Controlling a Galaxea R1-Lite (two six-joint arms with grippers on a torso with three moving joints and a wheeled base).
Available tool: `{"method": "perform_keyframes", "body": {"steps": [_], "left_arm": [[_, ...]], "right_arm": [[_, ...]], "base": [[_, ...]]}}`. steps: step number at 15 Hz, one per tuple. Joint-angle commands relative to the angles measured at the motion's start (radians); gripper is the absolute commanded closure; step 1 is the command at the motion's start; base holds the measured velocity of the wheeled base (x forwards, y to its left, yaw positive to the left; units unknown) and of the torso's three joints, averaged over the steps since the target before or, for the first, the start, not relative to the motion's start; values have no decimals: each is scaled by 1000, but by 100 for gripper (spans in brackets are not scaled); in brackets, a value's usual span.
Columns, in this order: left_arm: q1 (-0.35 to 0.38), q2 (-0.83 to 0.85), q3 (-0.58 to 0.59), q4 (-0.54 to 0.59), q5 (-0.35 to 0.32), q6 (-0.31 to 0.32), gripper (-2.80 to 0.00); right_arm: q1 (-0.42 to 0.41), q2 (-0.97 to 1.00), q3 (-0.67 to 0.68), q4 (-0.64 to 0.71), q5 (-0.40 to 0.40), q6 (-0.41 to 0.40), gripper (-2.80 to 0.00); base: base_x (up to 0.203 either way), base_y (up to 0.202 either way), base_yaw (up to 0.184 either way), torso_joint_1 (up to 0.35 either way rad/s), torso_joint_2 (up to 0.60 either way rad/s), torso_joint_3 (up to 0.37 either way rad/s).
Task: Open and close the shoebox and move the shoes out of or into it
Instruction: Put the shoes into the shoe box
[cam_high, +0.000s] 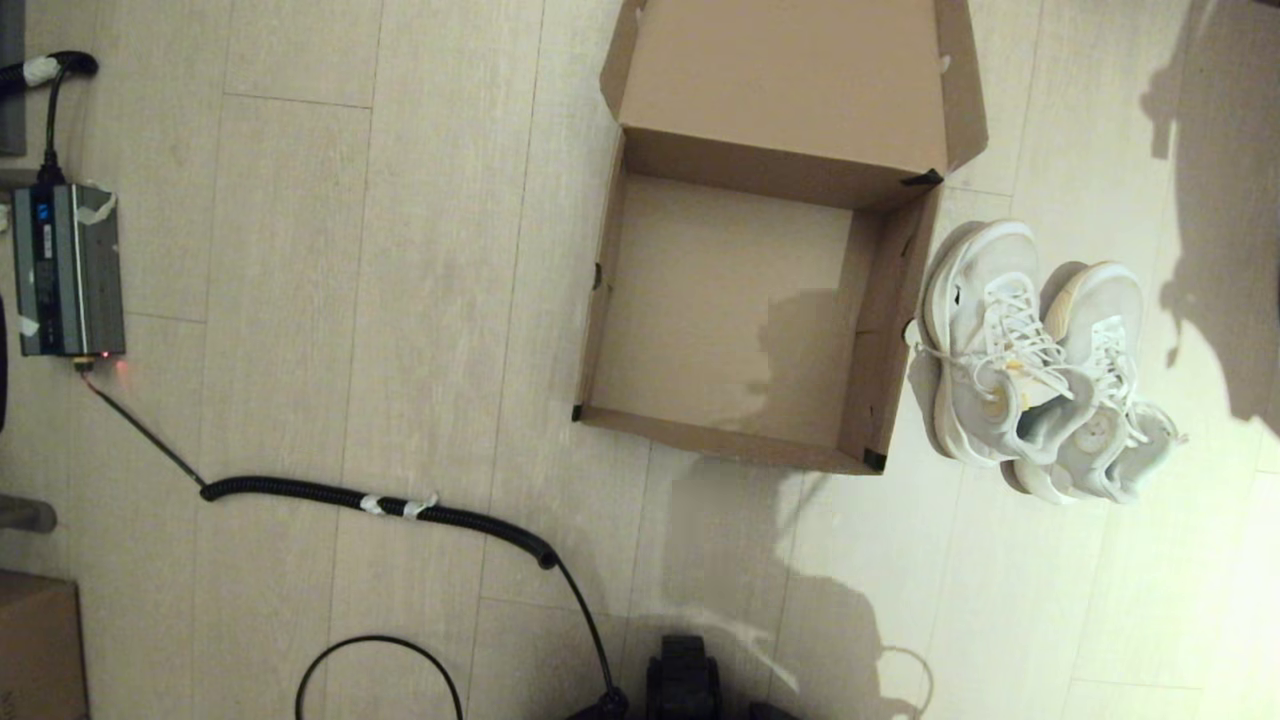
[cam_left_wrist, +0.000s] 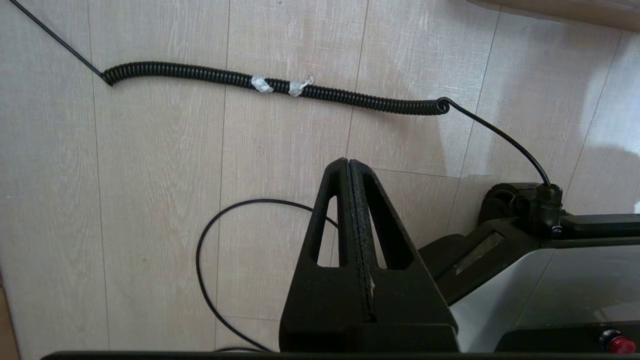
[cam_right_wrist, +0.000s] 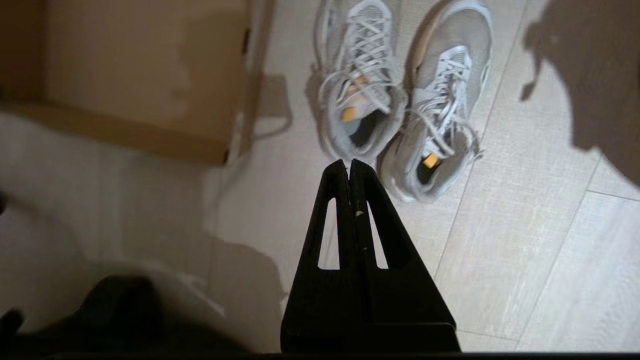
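The shoebox (cam_high: 880, 330) stands open and empty on the floor, its lid (cam_high: 780, 75) folded back on the far side; one corner of it shows in the right wrist view (cam_right_wrist: 150, 135). The shoes (cam_high: 1040, 370), a white pair, stand side by side on the floor just right of the box, also in the right wrist view (cam_right_wrist: 395, 100). My right gripper (cam_right_wrist: 348, 164) is shut and empty, hanging above the floor short of the shoes' heels. My left gripper (cam_left_wrist: 348, 162) is shut with nothing in it, over bare floor near the robot's base.
A black coiled cable (cam_high: 380, 500) runs across the floor left of the box to a grey power unit (cam_high: 68, 270). A thin black cable loops near the base (cam_high: 380, 650). A darker carton corner (cam_high: 40, 650) sits at the near left.
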Motion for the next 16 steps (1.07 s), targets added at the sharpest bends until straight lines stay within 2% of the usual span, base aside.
{"method": "perform_keyframes", "body": {"steps": [1,3,5,7,10,16], "left_arm": [[1,0,0,0,0,0,0],[1,0,0,0,0,0,0],[1,0,0,0,0,0,0],[1,0,0,0,0,0,0],[1,0,0,0,0,0,0],[1,0,0,0,0,0,0]], "right_arm": [[-43,290,-109,-5,-11,5,0],[-79,453,-203,-14,-66,13,0],[-98,586,-260,-15,-184,15,0],[-104,691,-288,-17,-236,16,0],[-108,808,-314,-34,-246,53,0],[-109,962,-304,-218,-245,68,0]], "base": [[0,0,0,0,0,0],[0,0,0,0,0,0],[0,0,0,0,0,0],[0,0,0,0,0,0],[0,0,0,0,0,0],[0,0,0,0,0,0]]}}
